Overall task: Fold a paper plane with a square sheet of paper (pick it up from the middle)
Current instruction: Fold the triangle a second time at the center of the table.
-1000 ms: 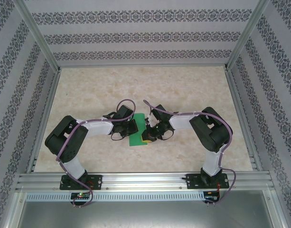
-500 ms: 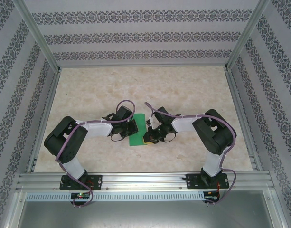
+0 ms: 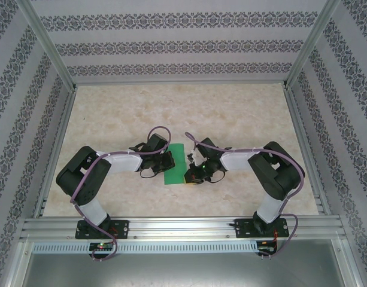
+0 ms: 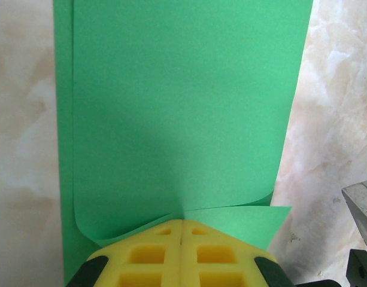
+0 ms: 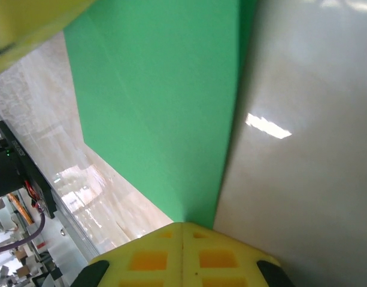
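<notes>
The left arm (image 3: pixel 105 164) and right arm (image 3: pixel 255 161) bend inward, elbows out, wrists low over the bench (image 3: pixel 231 113). The left gripper (image 4: pixel 182 224) has its jaws pressed together, pinching the curled near edge of the folded green paper (image 4: pixel 183 107), which lies ahead of them. The right gripper (image 5: pixel 182 226) has its jaws pressed together where the paper's edge meets their tips.

We see a bright green sheet of paper (image 4: pixel 183 107), smooth and matt. The yellow plastic fingers (image 4: pixel 168 236) look matt; the pale marbled counter (image 5: pixel 303 179) is glossy.
</notes>
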Robot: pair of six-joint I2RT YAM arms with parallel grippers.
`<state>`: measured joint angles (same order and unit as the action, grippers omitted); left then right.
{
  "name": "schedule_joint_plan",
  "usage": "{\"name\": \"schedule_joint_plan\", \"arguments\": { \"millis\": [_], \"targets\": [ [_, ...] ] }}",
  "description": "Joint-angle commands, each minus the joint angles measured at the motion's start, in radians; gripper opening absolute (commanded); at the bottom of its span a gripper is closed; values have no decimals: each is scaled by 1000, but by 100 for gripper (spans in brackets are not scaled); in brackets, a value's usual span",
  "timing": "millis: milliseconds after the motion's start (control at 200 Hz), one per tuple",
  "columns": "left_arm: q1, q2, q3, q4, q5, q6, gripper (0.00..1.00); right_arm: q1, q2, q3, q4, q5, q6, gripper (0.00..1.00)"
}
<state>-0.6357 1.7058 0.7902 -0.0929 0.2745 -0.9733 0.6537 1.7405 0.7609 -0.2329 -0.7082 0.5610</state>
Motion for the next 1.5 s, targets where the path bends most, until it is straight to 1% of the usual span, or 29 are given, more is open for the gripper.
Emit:
{"name": "schedule_joint_plan", "arguments": {
  "millis": [0,125,210,455,644,754,889,1029,1149,1239,1304,1399,1494],
  "targets": [
    [5,61,-23,-97,-59,19,5,-6,-45,-13,-167,44,30,3],
    [5,57,-20,-97,-53,22,5,-6,-149,24,-125,28,77,3],
    [5,49,-22,-96,-54,23,5,-5,-163,73,-127,27,87,3],
    [5,65,-9,-87,-32,27,6,10,4,147,-53,30,109,3],
    [5,42,-10,-81,-34,29,7,14,112,117,-67,55,81,3],
    [4,8,-3,-79,-23,45,11,21,134,77,-68,76,73,3],
    [5,-67,7,-66,1,61,17,27,140,66,-69,94,77,2],
    [1,-127,-14,-19,53,43,19,31,143,70,-64,99,86,2],
    [-8,-131,-46,28,85,24,17,34,142,68,-61,108,91,2],
    [-12,-94,-49,68,112,22,13,32,143,65,-59,112,93,2],
    [-17,-57,-49,93,120,19,12,33,145,65,-60,113,91,2],
    [-16,-10,-60,110,97,6,10,33,146,62,-68,118,87,2],
    [-16,-9,-81,69,5,14,9,32,152,59,-85,134,79,0]
  ]
}}
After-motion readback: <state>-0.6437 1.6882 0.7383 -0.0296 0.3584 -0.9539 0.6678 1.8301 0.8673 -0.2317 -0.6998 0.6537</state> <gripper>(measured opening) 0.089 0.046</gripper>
